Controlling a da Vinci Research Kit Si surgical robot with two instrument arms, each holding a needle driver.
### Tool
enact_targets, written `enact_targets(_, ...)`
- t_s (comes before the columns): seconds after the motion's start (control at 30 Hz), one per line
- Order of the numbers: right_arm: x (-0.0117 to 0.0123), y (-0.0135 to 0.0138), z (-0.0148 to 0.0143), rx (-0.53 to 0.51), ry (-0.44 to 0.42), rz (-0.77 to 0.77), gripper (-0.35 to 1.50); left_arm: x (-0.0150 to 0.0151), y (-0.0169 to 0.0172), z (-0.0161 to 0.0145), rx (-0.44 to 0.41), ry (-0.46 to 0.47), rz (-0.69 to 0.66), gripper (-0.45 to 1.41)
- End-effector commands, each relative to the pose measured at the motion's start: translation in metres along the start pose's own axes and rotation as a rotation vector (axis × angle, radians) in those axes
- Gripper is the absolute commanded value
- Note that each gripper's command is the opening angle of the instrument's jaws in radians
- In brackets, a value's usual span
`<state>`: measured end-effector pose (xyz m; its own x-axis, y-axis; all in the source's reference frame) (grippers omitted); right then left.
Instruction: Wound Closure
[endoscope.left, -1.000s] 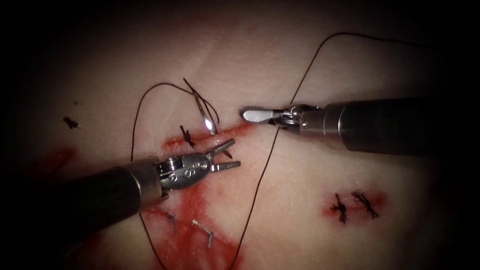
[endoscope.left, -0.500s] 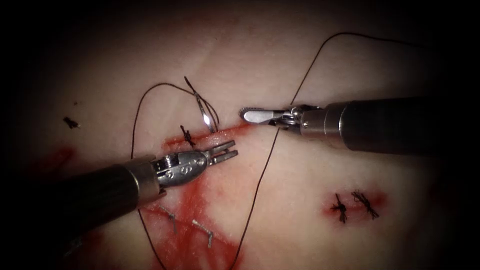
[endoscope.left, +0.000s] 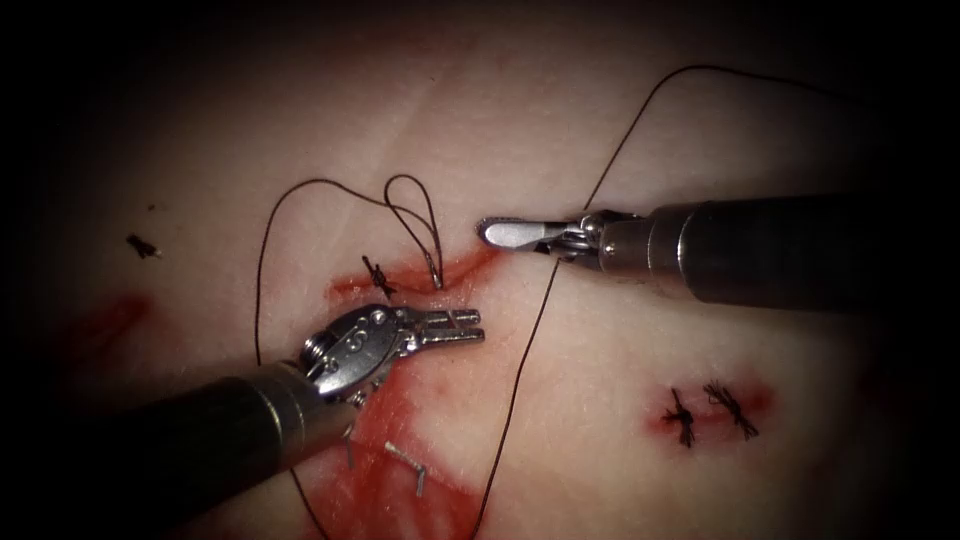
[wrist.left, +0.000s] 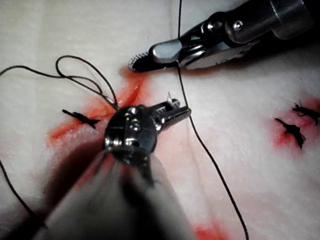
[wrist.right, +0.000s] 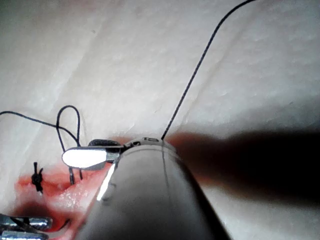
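Note:
The tissue (endoscope.left: 600, 330) has a red cut (endoscope.left: 470, 262) that runs across the picture, with one knotted stitch (endoscope.left: 377, 272) on it. The curved needle (endoscope.left: 436, 268) is in the tissue at the cut. Only its tail stands out on the far edge, trailing a thread loop (endoscope.left: 410, 195). My left tool (endoscope.left: 470, 325) lies just below the cut, jaws shut on the needle near its tip, which glints at the jaws (wrist.left: 170, 97). My right tool (endoscope.left: 497, 231) hovers above the cut's right end, open and holding nothing. The long thread (endoscope.left: 520, 370) passes by its hinge.
Two knotted stitches (endoscope.left: 705, 410) close a small wound at the lower right. Red fluid (endoscope.left: 390, 440) and short metal bits (endoscope.left: 408, 465) lie below the left tool. A cut end of thread (endoscope.left: 142, 244) sits at the far left.
My left tool's jaws shut below the cut and its wrist rolled. The needle, which stood well out of the tissue, has sunk in until only its tail shows. The right tool stayed put.

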<state>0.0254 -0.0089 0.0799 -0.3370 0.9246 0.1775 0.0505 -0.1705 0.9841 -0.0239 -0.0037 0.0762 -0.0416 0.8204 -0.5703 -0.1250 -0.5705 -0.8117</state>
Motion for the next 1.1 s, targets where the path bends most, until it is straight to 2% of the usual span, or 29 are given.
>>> enact_targets(0.03, -0.0004, 0.0007, 0.0006, 0.003, -0.006, 0.000, 0.79, -0.0002, -0.0001, 0.0004, -0.024, 0.017, -0.046, -0.45)
enact_targets(0.23, -0.0003, 0.0006, 0.0006, 0.013, -0.027, -0.006, 0.96, 0.0010, 0.0027, -0.0015, -0.144, 0.042, -0.218, -0.45)
enact_targets(0.33, -0.0002, 0.0004, 0.0006, 0.014, -0.022, -0.097, 0.64, 0.0020, 0.0042, -0.0025, -0.193, 0.050, -0.272, -0.45)
enact_targets(0.37, -0.0001, 0.0003, 0.0006, 0.015, -0.019, -0.167, 0.48, 0.0023, 0.0047, -0.0028, -0.207, 0.058, -0.283, -0.45)
enact_targets(0.4, -0.0002, 0.0002, 0.0006, 0.031, -0.038, -0.251, 0.21, 0.0027, 0.0051, -0.0031, -0.221, 0.062, -0.293, -0.45)
enact_targets(0.43, -0.0003, 0.0002, 0.0005, 0.047, -0.052, -0.299, 0.09, 0.0030, 0.0056, -0.0034, -0.231, 0.066, -0.298, -0.45)
enact_targets(0.53, -0.0006, 0.0001, 0.0005, 0.056, -0.089, -0.527, 0.02, 0.0044, 0.0073, -0.0046, -0.264, 0.072, -0.318, -0.45)
enact_targets(0.6, -0.0008, -0.0001, 0.0006, 0.049, -0.148, -0.610, 0.02, 0.0055, 0.0085, -0.0053, -0.284, 0.083, -0.333, -0.45)
enact_targets(0.67, -0.0008, -0.0002, 0.0007, 0.018, -0.218, -0.685, 0.34, 0.0066, 0.0098, -0.0060, -0.294, 0.099, -0.302, -0.45)
enact_targets(0.7, -0.0008, -0.0003, 0.0008, 0.015, -0.243, -0.737, 0.41, 0.0071, 0.0103, -0.0062, -0.295, 0.109, -0.244, -0.45)
enact_targets(0.77, -0.0009, -0.0005, 0.0009, 0.040, -0.264, -0.816, 0.61, 0.0078, 0.0115, -0.0065, -0.297, 0.137, -0.095, -0.45)
enact_targets(0.83, -0.0009, -0.0007, 0.0011, 0.077, -0.273, -0.891, 0.91, 0.0084, 0.0129, -0.0067, -0.279, 0.104, 0.090, -0.45)
enact_targets(0.87, -0.0009, -0.0008, 0.0011, 0.090, -0.280, -0.900, 1.00, 0.0086, 0.0134, -0.0067, -0.257, 0.075, 0.151, -0.45)
enact_targets(0.9, -0.0010, -0.0009, 0.0011, 0.104, -0.289, -0.921, 1.05, 0.0089, 0.0141, -0.0067, -0.214, 0.037, 0.242, -0.45)
enact_targets(1.0, -0.0015, -0.0012, 0.0010, 0.136, -0.328, -0.956, 1.06, 0.0096, 0.0157, -0.0068, -0.131, -0.035, 0.396, -0.45)
enact_targets(1.1, -0.0025, -0.0013, 0.0010, 0.142, -0.380, -1.005, 1.06, 0.0105, 0.0169, -0.0070, -0.053, -0.069, 0.510, -0.45)
